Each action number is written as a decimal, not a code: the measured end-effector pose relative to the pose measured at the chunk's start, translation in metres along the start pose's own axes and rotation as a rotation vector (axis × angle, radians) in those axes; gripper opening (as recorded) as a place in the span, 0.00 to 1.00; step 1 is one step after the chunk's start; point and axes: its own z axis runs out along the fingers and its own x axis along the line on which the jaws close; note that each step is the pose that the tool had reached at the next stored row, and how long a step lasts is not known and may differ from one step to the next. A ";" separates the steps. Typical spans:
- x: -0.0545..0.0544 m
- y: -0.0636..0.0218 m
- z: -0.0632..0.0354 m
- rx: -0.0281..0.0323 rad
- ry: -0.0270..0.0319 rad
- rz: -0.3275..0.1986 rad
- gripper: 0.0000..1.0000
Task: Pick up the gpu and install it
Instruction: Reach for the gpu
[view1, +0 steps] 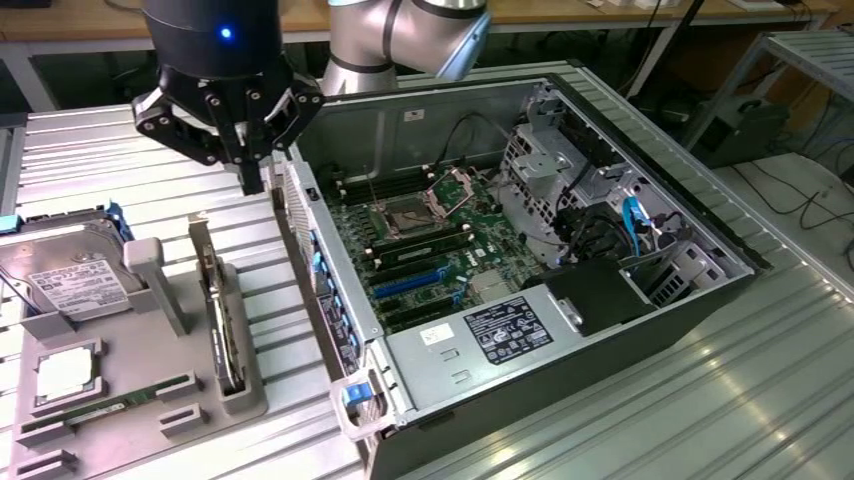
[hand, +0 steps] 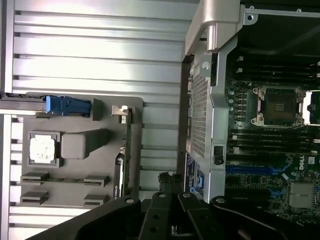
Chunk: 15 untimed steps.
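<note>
Exterior view: you are holding the gripper (view1: 251, 178) above the ribbed metal desk (view1: 667, 400), over the gap between the grey holder tray (view1: 134, 368) and the rear wall of the open computer case (view1: 441, 110). Its fingers are pressing together into one narrow point and carrying nothing. The gpu (view1: 216, 310) is standing on its long edge in a slot of the tray, near the gripper but apart from it and untouched. Judgement: the slot is keeping the card upright so its top edge is facing a pinch from above. The hard drive (view1: 74, 285) and the RAM stick (view1: 100, 410) are standing on edge in their own recesses. The case is lying on its side with the panel off, so the motherboard (view1: 414, 240) is facing upward. Wrist view: the gripper (hand: 169, 187) is looking straight down, shut and empty. The gpu (hand: 125, 160) is showing edge-on at the tray's (hand: 65, 192) border, between the tray's other recesses and the case's perforated wall (hand: 200, 110). The pick is not yet made.
</note>
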 end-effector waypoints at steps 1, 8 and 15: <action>0.003 -0.0008 -0.0001 0.0000 0.0000 0.000 0.11; 0.016 -0.0119 -0.0009 -0.0010 -0.0001 -0.001 0.11; 0.039 -0.0210 -0.0018 -0.0028 -0.0002 -0.001 0.11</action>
